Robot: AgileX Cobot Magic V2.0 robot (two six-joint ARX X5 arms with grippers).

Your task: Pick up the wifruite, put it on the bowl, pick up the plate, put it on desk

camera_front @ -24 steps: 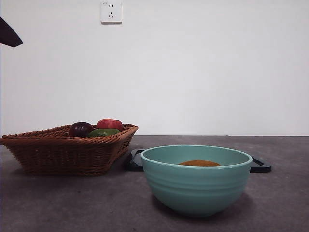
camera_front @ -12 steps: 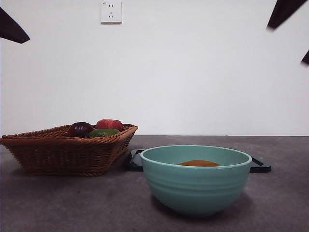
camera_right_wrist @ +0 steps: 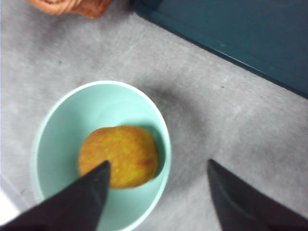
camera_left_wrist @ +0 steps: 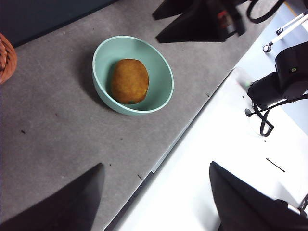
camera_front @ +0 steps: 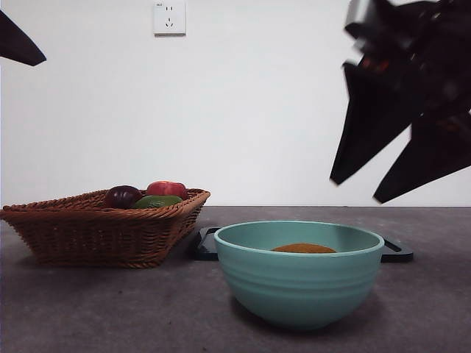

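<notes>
A dull-skinned, brownish-orange oval wifruite [camera_right_wrist: 118,156] lies at the bottom of the mint-green ceramic bowl [camera_front: 299,283], whose outer wall carries horizontal ribbed bands below a paler rim. The bowl stands on the matte, mottled grey-brown desk [camera_front: 96,309]. In the front view only the fruit's rounded top shows above the rim.

Behind the bowl, a flat black tray-like plate [camera_front: 207,245] lies on the desk, its two ends showing on either side of the bowl. Beside it stands a brown woven wicker basket [camera_front: 96,232] with flared sides. It holds a dark purple round fruit [camera_front: 122,196], a red fruit [camera_front: 167,189] and a green one [camera_front: 157,201] between them.

The right claw [camera_right_wrist: 156,192] hangs in the air above the bowl and to its right, its two black wedge-shaped jaws spread apart and holding nothing; from the wrist camera one jaw tip overlaps the fruit in the picture without touching it. The left claw [camera_left_wrist: 154,197] waits high over the desk's near edge, well apart from the bowl, its jaws also spread wide and empty. A white wall socket [camera_front: 169,18] is set in the plain wall behind.
</notes>
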